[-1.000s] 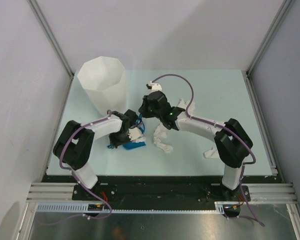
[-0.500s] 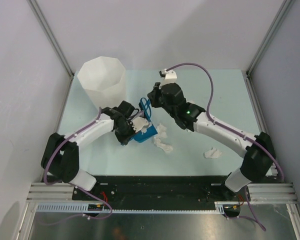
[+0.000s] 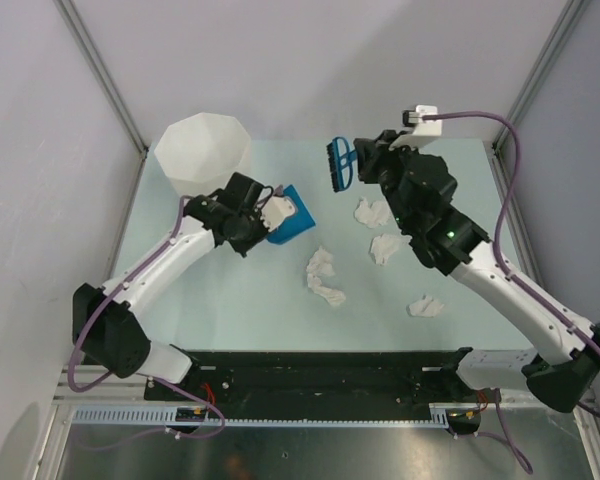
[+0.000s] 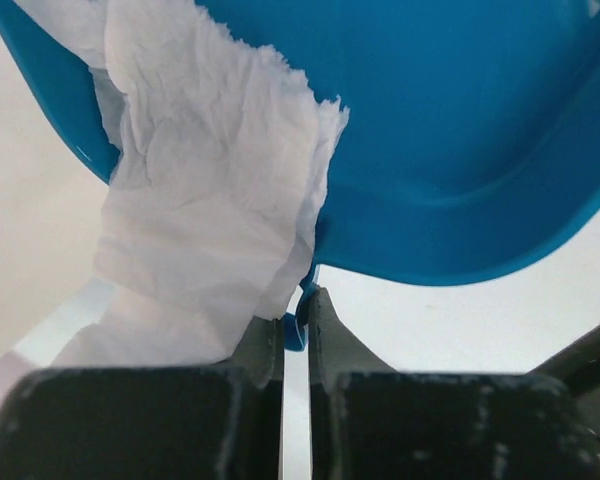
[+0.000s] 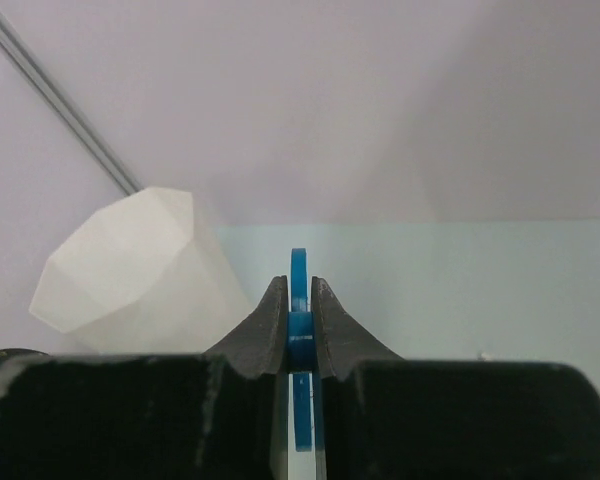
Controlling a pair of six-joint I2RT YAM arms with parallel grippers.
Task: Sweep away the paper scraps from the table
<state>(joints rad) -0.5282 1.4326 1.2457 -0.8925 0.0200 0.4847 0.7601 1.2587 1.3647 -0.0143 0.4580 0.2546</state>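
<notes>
Above the table, left tool pinches the paper-laden dustpan, right tool pinches the brush.

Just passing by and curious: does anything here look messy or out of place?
Yes. A paper scrap drapes over the rim of the blue dustpan pinched in the left tool, so it may slip off. Several crumpled paper scraps also lie scattered on the table.
</notes>
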